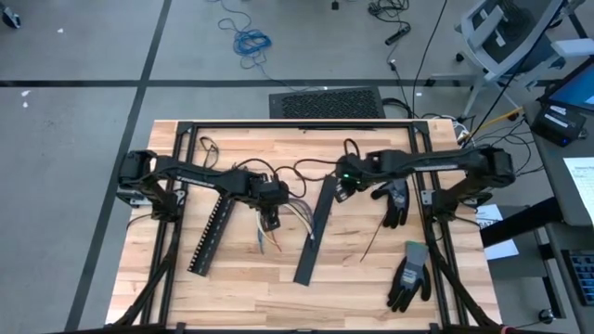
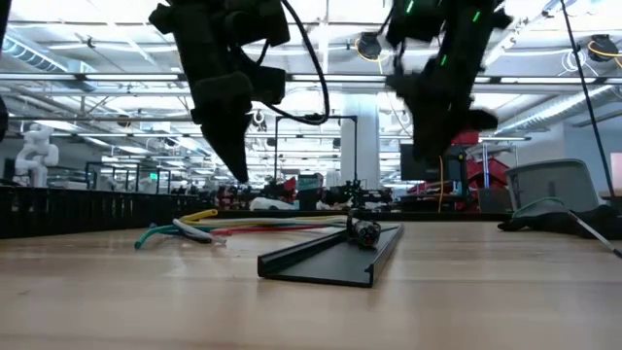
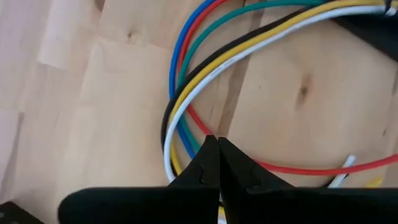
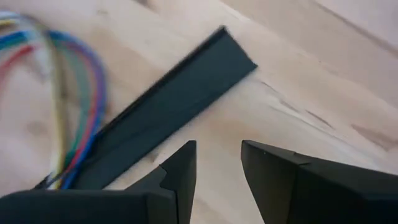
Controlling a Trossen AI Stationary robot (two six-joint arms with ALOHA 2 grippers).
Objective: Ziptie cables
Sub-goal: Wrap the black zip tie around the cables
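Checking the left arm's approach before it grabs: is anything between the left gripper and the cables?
Nothing visible is. The left gripper, fingers shut, hangs right over the cables. The black channel strip lies partly under the bundle, not across it. The right gripper is open over that strip.

The table [image 1: 241, 288] was pale, matt butcher-block wood. The cables [image 3: 186, 81] had smooth, glossy plastic insulation. A matt black plastic channel strip [image 4: 180, 99] and knitted cloth gloves [image 1: 408, 274] lay nearby.
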